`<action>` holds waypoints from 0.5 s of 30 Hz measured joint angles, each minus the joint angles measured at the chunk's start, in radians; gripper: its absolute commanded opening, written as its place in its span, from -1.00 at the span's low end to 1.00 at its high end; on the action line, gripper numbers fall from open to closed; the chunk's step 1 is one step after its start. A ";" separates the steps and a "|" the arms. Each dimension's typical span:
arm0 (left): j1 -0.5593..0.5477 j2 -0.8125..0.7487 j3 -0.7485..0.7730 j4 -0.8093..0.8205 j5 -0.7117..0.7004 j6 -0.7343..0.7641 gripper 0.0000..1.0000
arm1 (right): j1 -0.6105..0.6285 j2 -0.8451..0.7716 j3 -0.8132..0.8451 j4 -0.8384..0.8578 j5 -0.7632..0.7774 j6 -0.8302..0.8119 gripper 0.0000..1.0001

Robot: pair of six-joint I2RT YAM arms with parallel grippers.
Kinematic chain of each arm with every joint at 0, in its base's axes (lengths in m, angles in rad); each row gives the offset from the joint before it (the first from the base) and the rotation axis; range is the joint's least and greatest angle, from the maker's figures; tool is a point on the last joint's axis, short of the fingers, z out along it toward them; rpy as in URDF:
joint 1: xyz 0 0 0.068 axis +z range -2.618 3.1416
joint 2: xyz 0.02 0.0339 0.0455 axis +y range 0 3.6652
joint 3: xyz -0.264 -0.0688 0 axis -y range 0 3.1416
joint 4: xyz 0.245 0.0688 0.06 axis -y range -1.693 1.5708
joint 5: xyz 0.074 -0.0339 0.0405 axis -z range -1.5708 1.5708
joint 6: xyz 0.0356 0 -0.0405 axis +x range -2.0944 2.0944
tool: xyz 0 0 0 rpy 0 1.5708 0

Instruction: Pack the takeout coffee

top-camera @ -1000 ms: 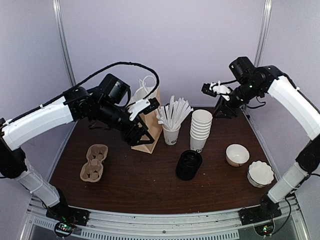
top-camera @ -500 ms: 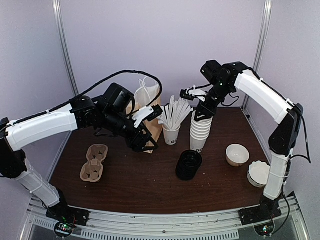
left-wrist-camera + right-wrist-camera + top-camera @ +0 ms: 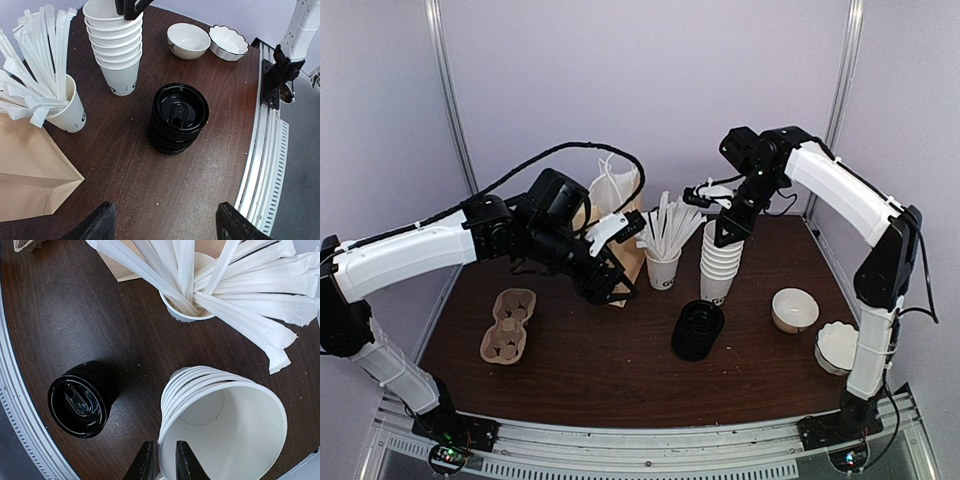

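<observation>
Table top: dark brown wood grain, flecked with pale crumbs. Stack of cups: plain white, a little dark lettering low on the bottom one. Cup of sticks: white with dark print; sticks in white paper wrappers. Stack of lids: glossy black. Paper bag: tan kraft, with white handles. Cup carrier: dull beige pulp. Round bowl: creamy white. Scalloped bowl: white, thin dark rim line. Left arm and right arm: white shells, black joints. Left gripper and right gripper: black fingers. Walls: pale lilac-grey.
</observation>
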 measured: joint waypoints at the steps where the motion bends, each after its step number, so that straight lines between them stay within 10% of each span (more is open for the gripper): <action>1: 0.000 0.000 0.000 0.002 -0.001 0.000 0.46 | 0.000 0.001 0.000 -0.003 0.003 0.000 -0.72; 15: 0.000 0.000 0.000 0.007 -0.043 -0.002 0.45 | 0.000 0.007 0.000 -0.008 0.033 0.004 -0.93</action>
